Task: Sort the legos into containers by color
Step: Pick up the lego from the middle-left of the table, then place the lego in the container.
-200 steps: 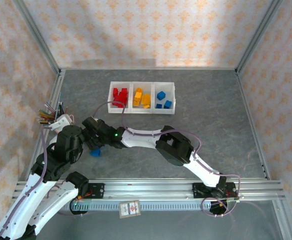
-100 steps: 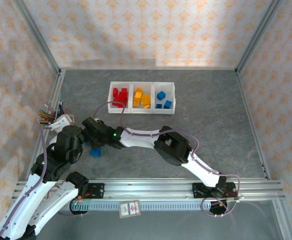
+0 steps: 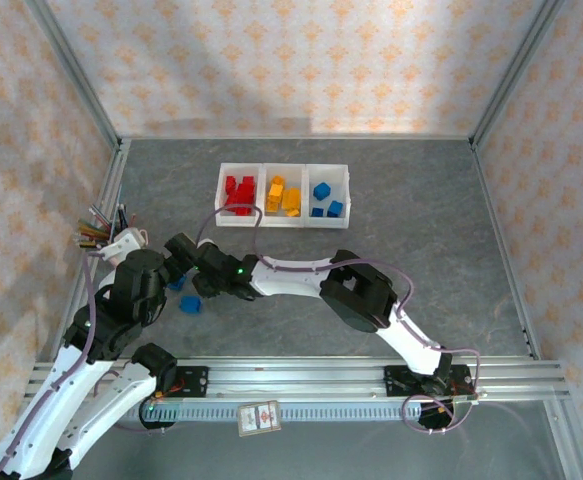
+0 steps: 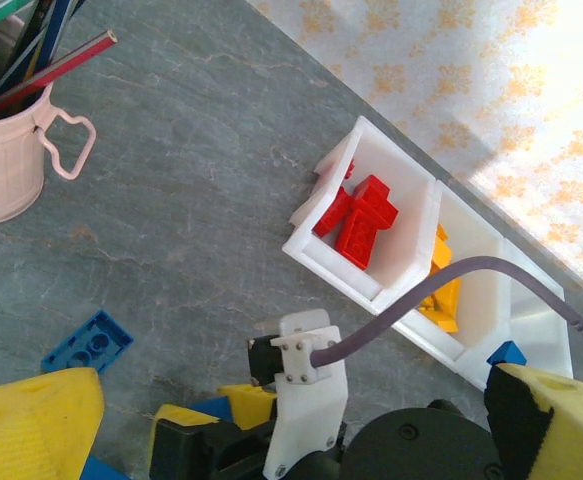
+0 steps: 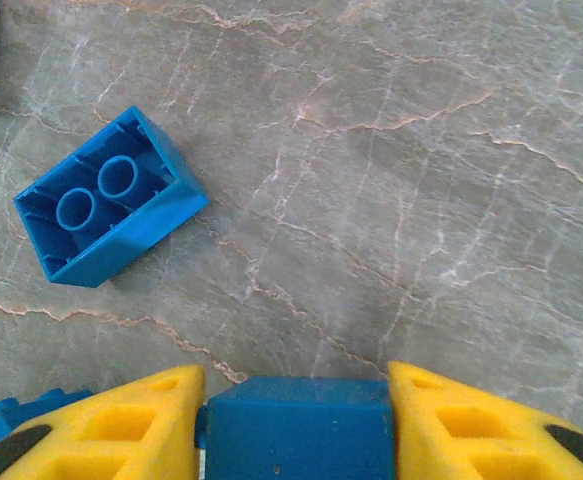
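Right gripper [image 5: 293,385] is closing from spread to pinch a blue lego [image 5: 296,430] on the table, near left. Grasp not yet secured or ready for lifting. Containers [image 3: 283,222] stand farther right. Left gripper [image 4: 291,380] is spread, empty.

Pink cup [image 4: 1,165] of pens [image 4: 61,63]

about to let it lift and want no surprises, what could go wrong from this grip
1. The right gripper is closing on the blue brick out near its fingertips; it might slip on the lift.
2. A second blue brick lies upside down close by, and another blue piece sits beside one finger; either could get nudged.
3. The open left gripper hangs right over the right arm; they may clash on the swing toward the containers.
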Motion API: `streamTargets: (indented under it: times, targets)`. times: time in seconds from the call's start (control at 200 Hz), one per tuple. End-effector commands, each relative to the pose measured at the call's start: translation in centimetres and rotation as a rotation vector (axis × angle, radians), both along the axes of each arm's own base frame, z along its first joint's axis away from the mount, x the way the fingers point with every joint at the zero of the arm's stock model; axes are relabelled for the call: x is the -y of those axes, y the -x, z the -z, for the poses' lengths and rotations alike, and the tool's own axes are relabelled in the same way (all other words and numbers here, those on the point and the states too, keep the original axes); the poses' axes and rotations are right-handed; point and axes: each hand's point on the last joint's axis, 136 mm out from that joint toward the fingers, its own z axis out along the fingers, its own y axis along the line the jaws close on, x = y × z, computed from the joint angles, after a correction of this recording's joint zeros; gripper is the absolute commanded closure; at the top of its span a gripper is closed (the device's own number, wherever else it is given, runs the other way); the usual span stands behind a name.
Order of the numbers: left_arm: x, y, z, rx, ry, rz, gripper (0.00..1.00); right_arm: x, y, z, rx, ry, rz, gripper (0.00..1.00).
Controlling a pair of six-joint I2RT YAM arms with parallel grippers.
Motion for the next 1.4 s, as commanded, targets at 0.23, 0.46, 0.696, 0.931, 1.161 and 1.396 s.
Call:
streamTargets:
  times: [0.23, 0.46, 0.696, 0.931, 1.161, 1.396]
  targets:
    - [0.7, -0.7, -1.2, 0.031, 0.020, 0.025, 0.01, 3.7, -1.8, -7.2, 0.025, -0.122, 0.096, 0.59]
    - [2.6, -2.1, -1.0, 0.034, 0.043, 0.093, 0.01, 9.9, -5.3, -10.1, 0.032, -0.175, 0.231, 0.60]
    - [5.4, -4.3, -0.9, 0.039, 0.065, 0.201, 0.01, 19.3, -11.6, -12.8, 0.073, -0.208, 0.441, 0.61]
    - [7.7, -6.5, -0.4, 0.043, 0.078, 0.271, 0.01, 27.6, -18.2, -13.2, 0.138, -0.174, 0.638, 0.61]
    - [9.1, -8.1, 0.2, 0.029, 0.070, 0.307, 0.01, 30.8, -23.8, -10.6, 0.156, -0.092, 0.721, 0.61]
    - [8.8, -8.4, 0.4, 0.025, 0.046, 0.294, 0.01, 30.7, -25.8, -10.2, 0.169, -0.051, 0.713, 0.46]
